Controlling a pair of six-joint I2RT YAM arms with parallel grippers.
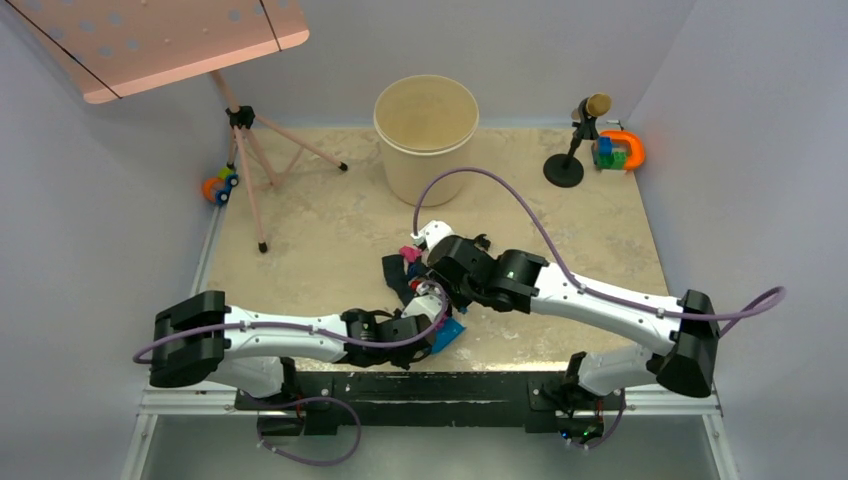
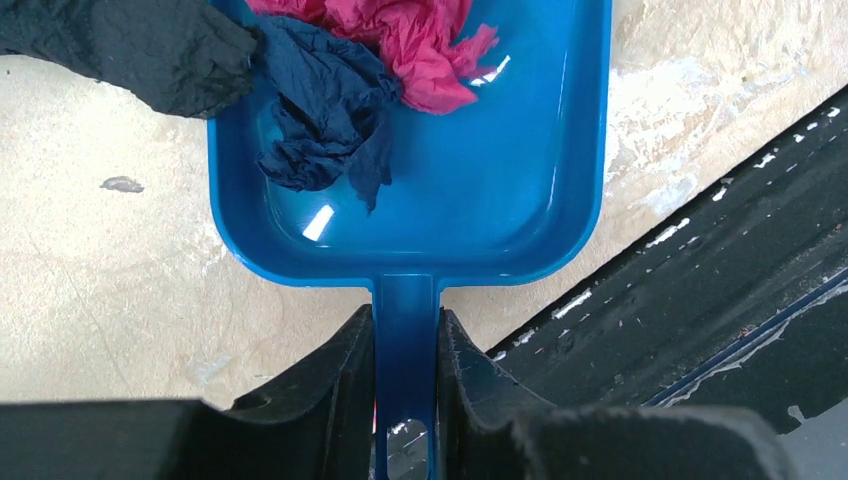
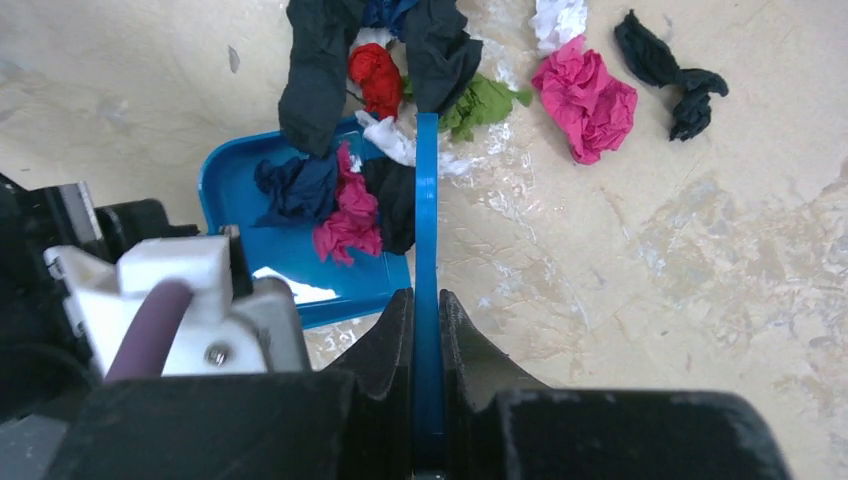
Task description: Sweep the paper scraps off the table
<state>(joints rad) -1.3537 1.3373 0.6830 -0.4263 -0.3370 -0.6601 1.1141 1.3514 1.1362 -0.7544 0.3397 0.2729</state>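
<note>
My left gripper point(image 2: 405, 320) is shut on the handle of a blue dustpan point(image 2: 480, 190). A dark blue paper scrap point(image 2: 325, 110) and a pink one point(image 2: 410, 40) lie in the pan, and a black one point(image 2: 140, 50) hangs over its left rim. My right gripper point(image 3: 427, 300) is shut on the thin blue brush point(image 3: 427, 220), whose far end is among the scraps at the pan's mouth. Red point(image 3: 378, 78), green point(image 3: 485, 100), white point(image 3: 558, 18), pink point(image 3: 585, 95) and black point(image 3: 665, 70) scraps lie on the table point(image 3: 650, 280) beyond. In the top view both grippers meet near the front middle point(image 1: 428, 300).
A beige bucket point(image 1: 427, 135) stands at the back middle. A tripod point(image 1: 250, 150) with a pink board is at the back left, with a toy point(image 1: 220, 185) beside it. A black stand point(image 1: 575, 140) and colourful toys point(image 1: 618, 150) are at the back right. The black rail point(image 1: 430, 385) runs along the front edge.
</note>
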